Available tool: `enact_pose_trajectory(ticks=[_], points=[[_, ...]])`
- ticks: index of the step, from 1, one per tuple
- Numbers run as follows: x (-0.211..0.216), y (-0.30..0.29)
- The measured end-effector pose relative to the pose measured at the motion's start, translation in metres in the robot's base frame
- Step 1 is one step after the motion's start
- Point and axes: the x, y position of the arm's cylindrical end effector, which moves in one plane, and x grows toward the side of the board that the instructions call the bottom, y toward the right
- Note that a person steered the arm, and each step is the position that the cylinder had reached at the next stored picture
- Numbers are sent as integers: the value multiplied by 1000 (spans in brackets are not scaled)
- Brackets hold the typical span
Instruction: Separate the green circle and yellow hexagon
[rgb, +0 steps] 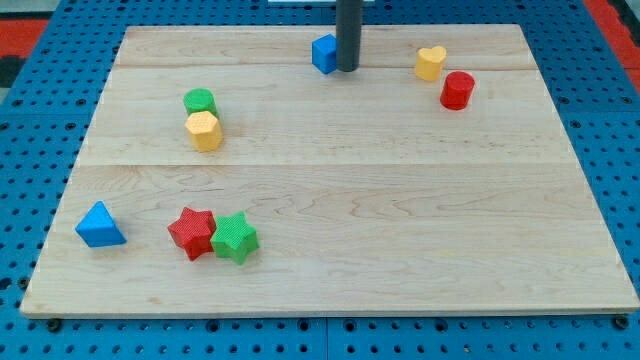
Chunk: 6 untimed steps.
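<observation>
The green circle (200, 101) sits on the wooden board at the upper left. The yellow hexagon (204, 131) lies directly below it, and the two touch. My tip (347, 68) is near the view's top centre, far to the right of both blocks. It stands right beside a blue block (324, 53), at that block's right side.
A yellow heart (431, 63) and a red cylinder (457, 90) are at the upper right. A blue triangle (100, 225), a red star (192, 233) and a green star (235, 238) lie at the lower left. The board (400, 220) rests on a blue pegboard.
</observation>
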Motion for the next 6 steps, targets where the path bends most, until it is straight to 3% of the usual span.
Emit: enact_pose_trajectory(ticks=[1,3,4,5,6], points=[[103,17],[132,-137],[144,-210],[106,-242],[85,-216]])
